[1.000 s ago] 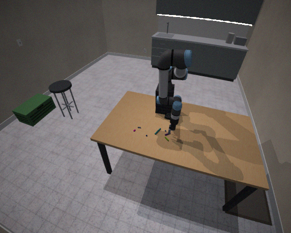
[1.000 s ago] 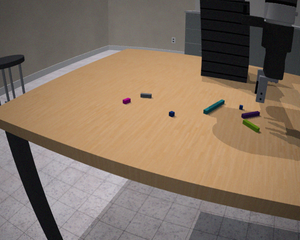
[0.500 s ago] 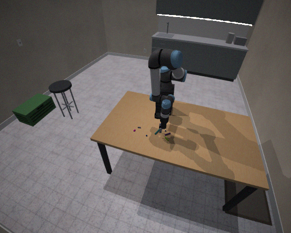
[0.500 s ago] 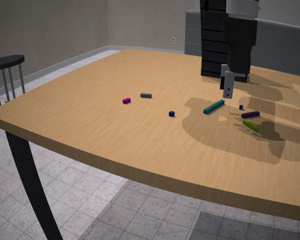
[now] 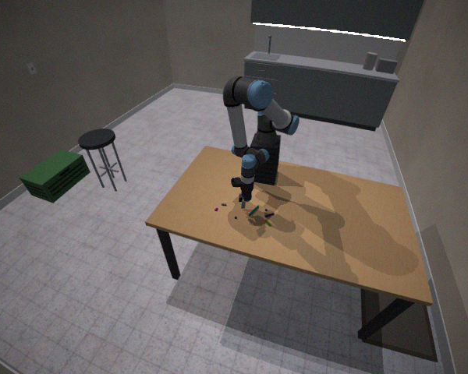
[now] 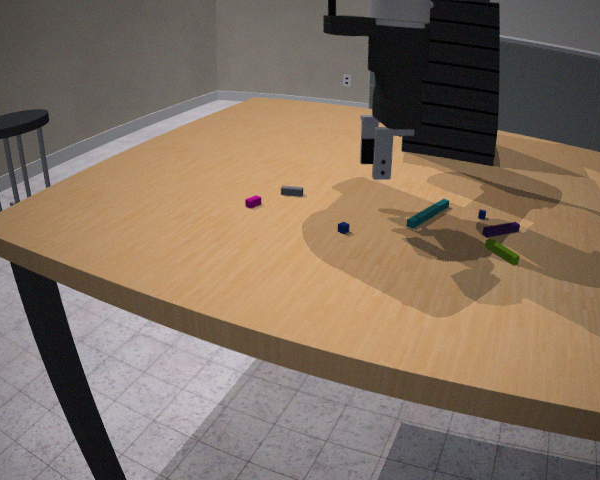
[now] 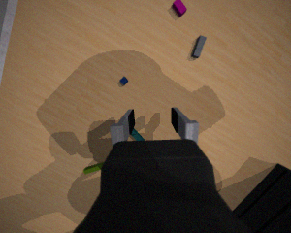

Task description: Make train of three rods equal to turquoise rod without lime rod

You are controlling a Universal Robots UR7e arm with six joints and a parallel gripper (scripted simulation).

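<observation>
My gripper (image 5: 242, 202) (image 6: 376, 171) (image 7: 152, 116) is open and empty, above the table. The turquoise rod (image 5: 253, 210) (image 6: 428, 213) (image 7: 138, 135) lies flat, partly hidden by the gripper in the wrist view. The purple rod (image 5: 269, 214) (image 6: 501, 229) lies right of it, a blue rod (image 5: 266, 209) (image 6: 481, 213) just behind the purple. A second blue rod (image 5: 235, 217) (image 6: 343, 227) (image 7: 123, 81) lies apart at the front. The grey rod (image 5: 224, 204) (image 6: 291, 191) (image 7: 199, 47) and magenta rod (image 5: 216, 209) (image 6: 253, 201) (image 7: 179, 8) lie at the left, apart from each other.
The lime rod (image 5: 267, 222) (image 6: 502, 251) (image 7: 93, 168) lies in front of the purple rod. The robot's dark pedestal (image 5: 266, 160) (image 6: 460, 82) stands behind the rods. The table's front edge (image 6: 238, 330) runs in front of them. Arm shadows cover the area around the turquoise rod.
</observation>
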